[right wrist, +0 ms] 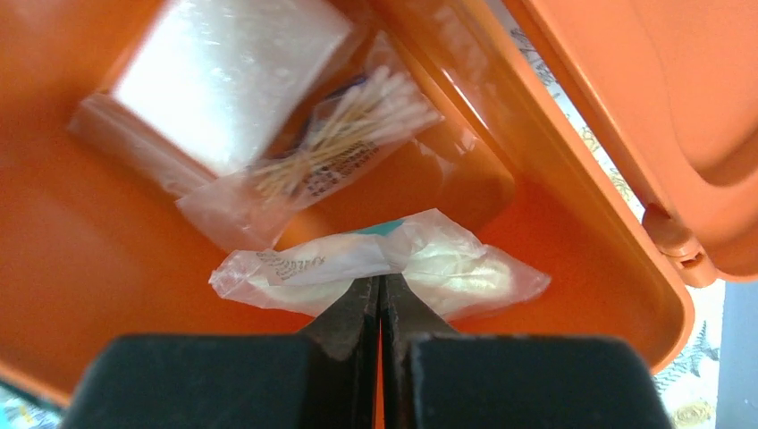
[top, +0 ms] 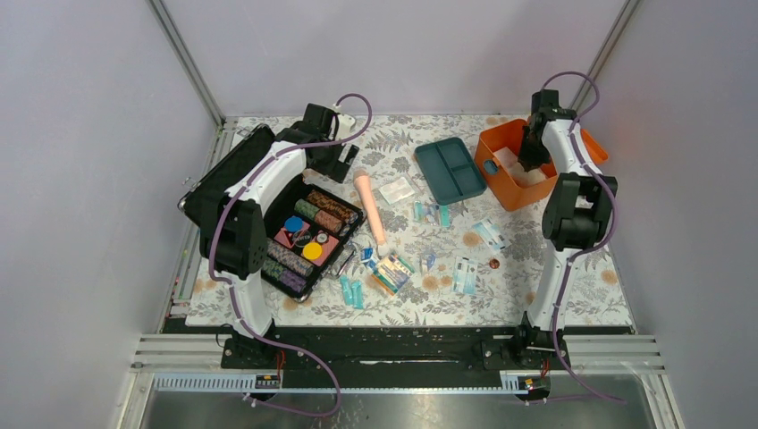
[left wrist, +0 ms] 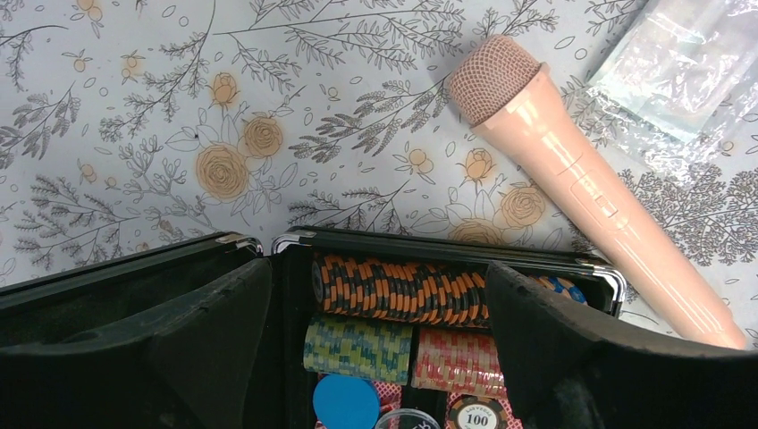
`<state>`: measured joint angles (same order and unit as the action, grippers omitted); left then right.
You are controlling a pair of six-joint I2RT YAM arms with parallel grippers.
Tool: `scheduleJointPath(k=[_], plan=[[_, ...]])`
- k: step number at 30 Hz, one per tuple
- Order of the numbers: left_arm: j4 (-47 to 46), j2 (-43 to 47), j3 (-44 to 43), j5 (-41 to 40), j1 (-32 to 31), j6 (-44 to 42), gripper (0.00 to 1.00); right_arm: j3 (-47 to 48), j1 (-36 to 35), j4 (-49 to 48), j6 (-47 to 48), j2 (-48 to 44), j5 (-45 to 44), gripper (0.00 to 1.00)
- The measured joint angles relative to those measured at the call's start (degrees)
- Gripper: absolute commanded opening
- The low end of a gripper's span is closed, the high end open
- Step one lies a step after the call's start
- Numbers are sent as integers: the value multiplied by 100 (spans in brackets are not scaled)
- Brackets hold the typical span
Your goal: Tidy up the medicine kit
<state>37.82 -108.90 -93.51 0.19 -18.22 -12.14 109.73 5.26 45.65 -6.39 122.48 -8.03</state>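
Pinching clear packet [right wrist: 447,261] inside medicine kit [right wrist: 581,234] — right claw [right wrist: 380,286]; grip hidden overhead.

Shows one medicine kit [top: 497,183] containing one white pad packet [right wrist: 228,67], one cotton-swab packet [right wrist: 349,134] and one crumpled sachet [right wrist: 447,268]. Shows also one dark teal tray [top: 450,170], one black chip case [top: 308,237], one pink microphone [top: 371,207] and one clear bag [top: 397,190].

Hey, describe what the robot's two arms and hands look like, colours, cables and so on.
The left arm and right arm both have white rounded links joined by chunky black joint housings. A thin purple cable loops along each. The left hand and right hand have matte black, wedge-shaped fingers. No markings are readable.
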Motion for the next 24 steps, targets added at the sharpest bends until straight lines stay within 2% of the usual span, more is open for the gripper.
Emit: scheduleJointPath(k=[11,12,15,17,19,21,24], plan=[[26,0,0,-94,0,-11,88,-236,0,125,-304,289,-765,2],[26,0,0,-101,0,-11,88,-240,0,122,-308,328,-796,5],[28,0,0,-107,0,-11,88,-247,0,81,-315,437,-837,26],[28,0,0,-107,0,-11,88,-243,0,22,-280,516,-881,34],[28,0,2,-109,0,-11,88,-219,0,9,-245,601,-885,47],[28,2,2,-109,0,-13,88,-201,0,-9,-208,645,-837,54],[24,11,26,-111,0,-11,88,-140,0,-7,-142,651,-643,59]])
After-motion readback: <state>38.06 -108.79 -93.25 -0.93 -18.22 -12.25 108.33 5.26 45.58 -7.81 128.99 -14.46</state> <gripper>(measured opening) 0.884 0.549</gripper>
